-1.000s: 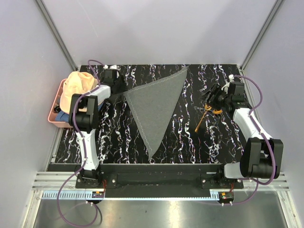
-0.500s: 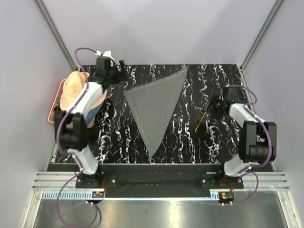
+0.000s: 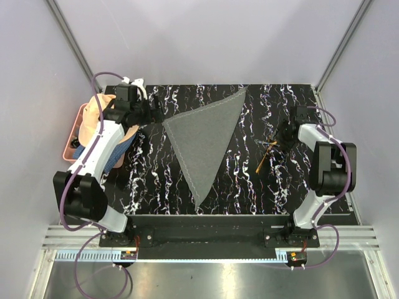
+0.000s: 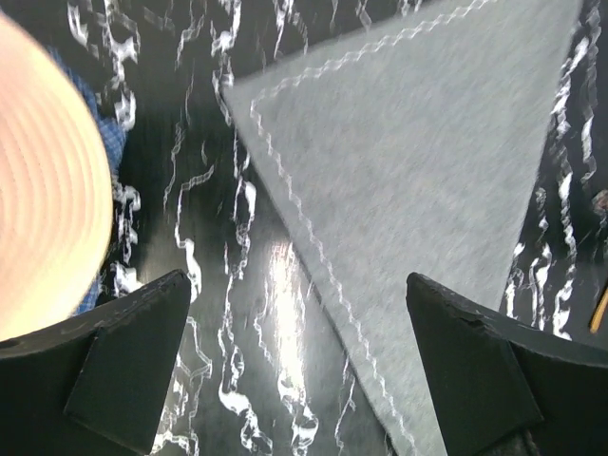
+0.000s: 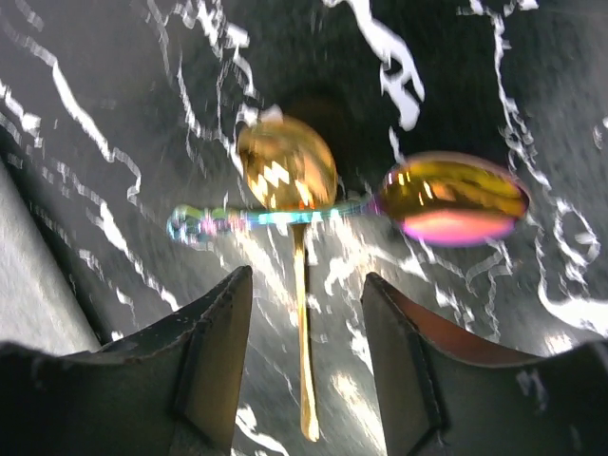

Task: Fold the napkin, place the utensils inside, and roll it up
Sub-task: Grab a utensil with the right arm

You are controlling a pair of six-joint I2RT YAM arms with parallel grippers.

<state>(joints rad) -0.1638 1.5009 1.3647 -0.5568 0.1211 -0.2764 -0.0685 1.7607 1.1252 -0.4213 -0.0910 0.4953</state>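
Note:
The grey napkin [image 3: 206, 140] lies folded into a triangle mid-table, also in the left wrist view [image 4: 418, 161]. My left gripper [image 3: 154, 114] is open and empty just left of the napkin's left corner; its right finger [image 4: 494, 370] is over the stitched edge. The gold spoon [image 3: 264, 162] and a slim dark utensil [image 3: 268, 144] lie crossed on the table's right. In the right wrist view the gold spoon [image 5: 290, 176] crosses a rainbow-tinted spoon [image 5: 454, 199]. My right gripper [image 5: 304, 380] is open, jaws on either side of the gold handle without touching it; it also shows from above [image 3: 283, 136].
A peach hat [image 3: 95, 115] lies over a blue cloth [image 3: 118, 149] in a pink tray [image 3: 67, 149] at the table's left edge, close to my left arm. The hat [image 4: 43, 190] fills the left of the left wrist view. The black marbled table [image 3: 156, 180] has walls around it.
My left gripper rose toward the back edge, then came back beside the napkin's left corner. My right arm shifted toward the back and slightly left, its gripper staying over the utensils.

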